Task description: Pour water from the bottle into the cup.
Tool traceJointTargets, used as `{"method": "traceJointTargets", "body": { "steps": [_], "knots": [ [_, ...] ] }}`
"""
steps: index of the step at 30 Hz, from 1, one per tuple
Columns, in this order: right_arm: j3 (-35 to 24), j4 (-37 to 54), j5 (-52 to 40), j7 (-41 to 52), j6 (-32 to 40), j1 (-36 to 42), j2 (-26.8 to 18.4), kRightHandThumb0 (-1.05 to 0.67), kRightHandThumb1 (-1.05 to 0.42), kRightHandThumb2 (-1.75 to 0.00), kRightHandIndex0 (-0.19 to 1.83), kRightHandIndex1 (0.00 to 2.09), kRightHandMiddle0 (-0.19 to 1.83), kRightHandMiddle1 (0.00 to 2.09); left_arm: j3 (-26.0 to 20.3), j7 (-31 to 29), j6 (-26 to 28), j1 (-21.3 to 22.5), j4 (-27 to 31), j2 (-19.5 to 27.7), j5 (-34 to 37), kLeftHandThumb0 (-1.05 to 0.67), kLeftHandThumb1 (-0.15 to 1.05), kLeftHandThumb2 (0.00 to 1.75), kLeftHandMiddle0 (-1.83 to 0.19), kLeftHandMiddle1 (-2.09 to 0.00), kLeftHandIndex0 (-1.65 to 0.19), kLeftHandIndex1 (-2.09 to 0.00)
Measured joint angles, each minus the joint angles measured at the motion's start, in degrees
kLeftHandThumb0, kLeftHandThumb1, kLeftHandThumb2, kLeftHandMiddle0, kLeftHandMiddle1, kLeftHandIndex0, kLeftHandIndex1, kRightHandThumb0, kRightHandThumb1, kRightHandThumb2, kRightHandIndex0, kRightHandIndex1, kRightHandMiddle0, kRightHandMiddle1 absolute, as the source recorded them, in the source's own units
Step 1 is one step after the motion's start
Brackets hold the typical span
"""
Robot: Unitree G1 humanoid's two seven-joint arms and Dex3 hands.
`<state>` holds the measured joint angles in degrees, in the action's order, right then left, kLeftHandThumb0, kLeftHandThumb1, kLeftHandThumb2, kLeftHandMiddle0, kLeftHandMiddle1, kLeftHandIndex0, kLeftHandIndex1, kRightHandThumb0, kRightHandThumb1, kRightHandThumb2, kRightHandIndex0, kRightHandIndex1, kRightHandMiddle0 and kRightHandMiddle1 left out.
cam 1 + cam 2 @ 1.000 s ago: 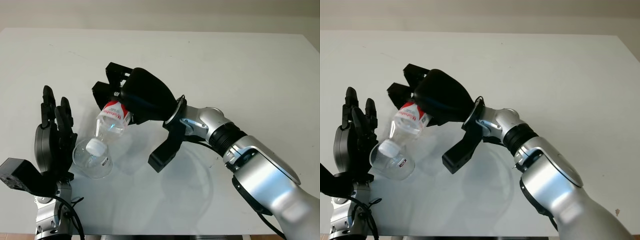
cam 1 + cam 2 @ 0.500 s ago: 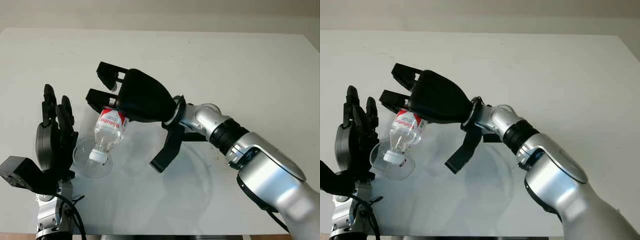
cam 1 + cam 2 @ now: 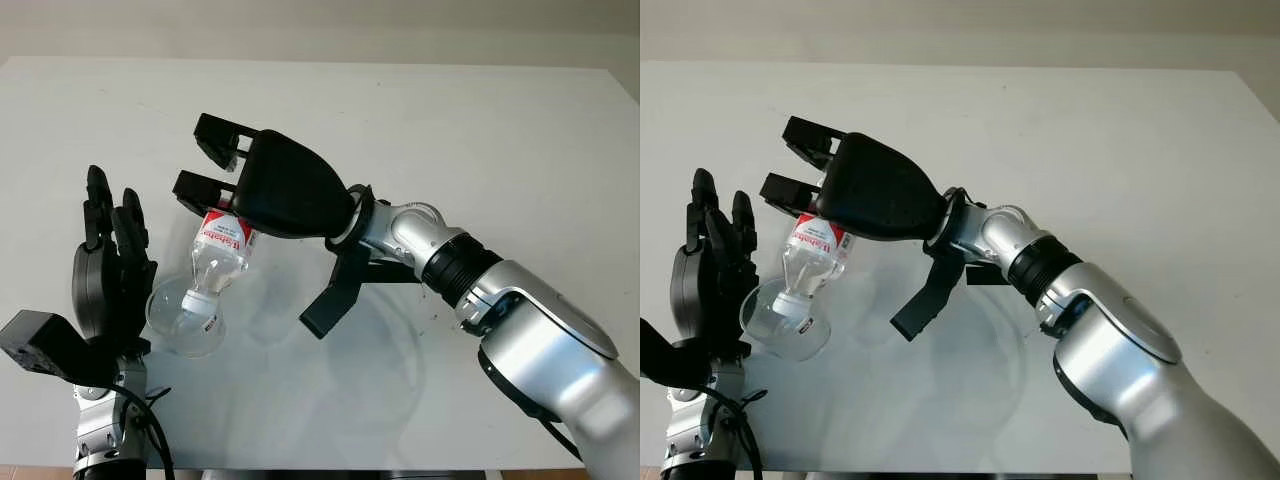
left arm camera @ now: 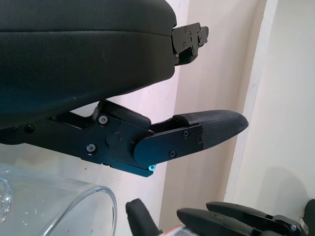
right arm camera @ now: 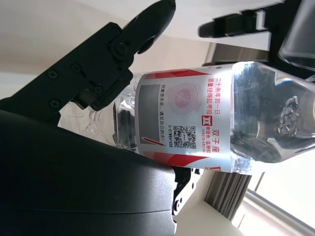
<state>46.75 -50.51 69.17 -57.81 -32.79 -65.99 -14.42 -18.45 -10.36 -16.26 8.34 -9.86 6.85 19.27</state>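
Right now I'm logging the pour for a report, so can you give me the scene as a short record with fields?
bottle: clear plastic, red and white label, tipped neck-down, mouth over the cup
cup: clear glass, standing on the white table
right hand: shut on the bottle, raised above the table
left hand: open, beside the cup on its outer side
cap: on the bottle

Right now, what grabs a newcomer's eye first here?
The right hand, mid-table, holds the bottle tipped neck-down, its white cap sitting in the mouth of the clear cup at near left. The left hand stands just beside the cup, open. Everything sits on a plain white table.
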Motion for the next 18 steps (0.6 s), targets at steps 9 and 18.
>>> {"method": "traceJointTargets", "body": {
  "steps": [9,18],
  "knots": [
    [-0.3,-3.14,-1.7,-1.04,1.16,-2.15,1.12,-0.39,-1.01,-0.05,1.14,2.09,0.69,2.05,0.06,0.0,-0.34,0.38,-0.47,-0.12,-0.03,-0.74,1.05,0.64,0.11,-0.05,0.18,-0.05],
    [-3.16,-4.36,-9.2,4.86,-2.05,-1.94,1.88,-0.3,-1.02,-0.06,1.19,2.09,0.79,2.09,0.06,0.03,-0.58,0.51,-0.63,-0.17,-0.04,-0.74,1.05,0.64,0.11,-0.05,0.18,-0.05]
  ]
}}
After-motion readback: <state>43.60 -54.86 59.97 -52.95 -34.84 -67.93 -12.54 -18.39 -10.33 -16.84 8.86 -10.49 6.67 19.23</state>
